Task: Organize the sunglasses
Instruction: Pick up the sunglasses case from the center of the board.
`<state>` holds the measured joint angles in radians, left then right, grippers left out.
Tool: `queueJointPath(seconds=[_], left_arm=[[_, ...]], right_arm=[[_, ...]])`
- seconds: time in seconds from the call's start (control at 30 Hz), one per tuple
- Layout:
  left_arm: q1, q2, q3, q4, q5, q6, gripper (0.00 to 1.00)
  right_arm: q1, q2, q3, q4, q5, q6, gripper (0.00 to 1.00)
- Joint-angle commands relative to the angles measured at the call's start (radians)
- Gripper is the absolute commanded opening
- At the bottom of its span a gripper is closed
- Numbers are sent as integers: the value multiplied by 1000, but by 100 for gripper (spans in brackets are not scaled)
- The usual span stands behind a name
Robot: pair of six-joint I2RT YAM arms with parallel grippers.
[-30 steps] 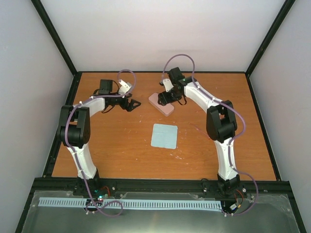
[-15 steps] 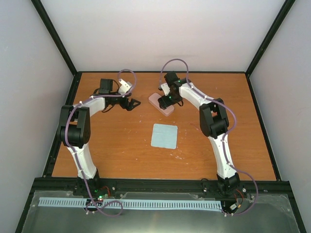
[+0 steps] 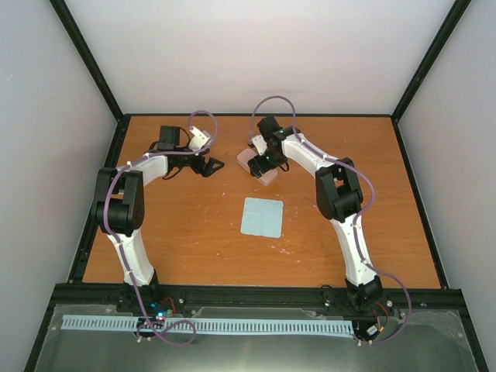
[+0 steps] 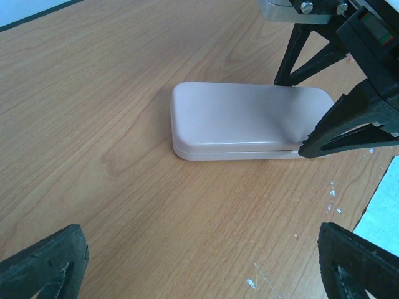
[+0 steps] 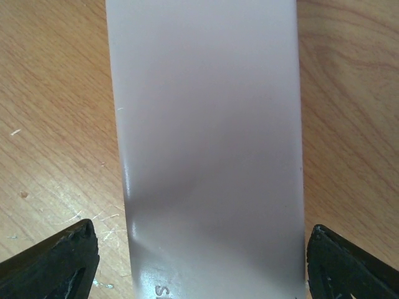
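Looked down from above and behind the near edge in the top view, facing the far edge and taking in the whole table (image 3: 372, 232). Sat low and close at the left wrist, facing the pink case (image 4: 237, 118) side-on, with the right gripper (image 4: 288, 118) straddling it. Hung straight over that case at the right wrist, very near. Shared the case across all three.

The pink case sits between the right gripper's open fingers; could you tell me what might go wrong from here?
The right gripper straddles the pink case near one end, so closing there could swivel it or let the smooth rounded shell slip.
The case lies shut and the left gripper is open, off to the side, so nothing braces it.
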<state>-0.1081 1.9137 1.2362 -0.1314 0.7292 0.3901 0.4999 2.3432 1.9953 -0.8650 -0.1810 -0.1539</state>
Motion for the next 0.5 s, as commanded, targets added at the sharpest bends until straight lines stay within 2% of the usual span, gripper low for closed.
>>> queueJointPath(seconds=[0.0, 0.33, 0.47], left_arm=[[2, 13, 20, -2, 13, 20, 100], [2, 12, 18, -1, 15, 22, 99], [2, 11, 18, -1, 16, 22, 100]], right_arm=[[8, 32, 2, -12, 40, -12, 88], [5, 73, 34, -8, 60, -4, 89], [6, 74, 32, -14, 47, -1, 83]])
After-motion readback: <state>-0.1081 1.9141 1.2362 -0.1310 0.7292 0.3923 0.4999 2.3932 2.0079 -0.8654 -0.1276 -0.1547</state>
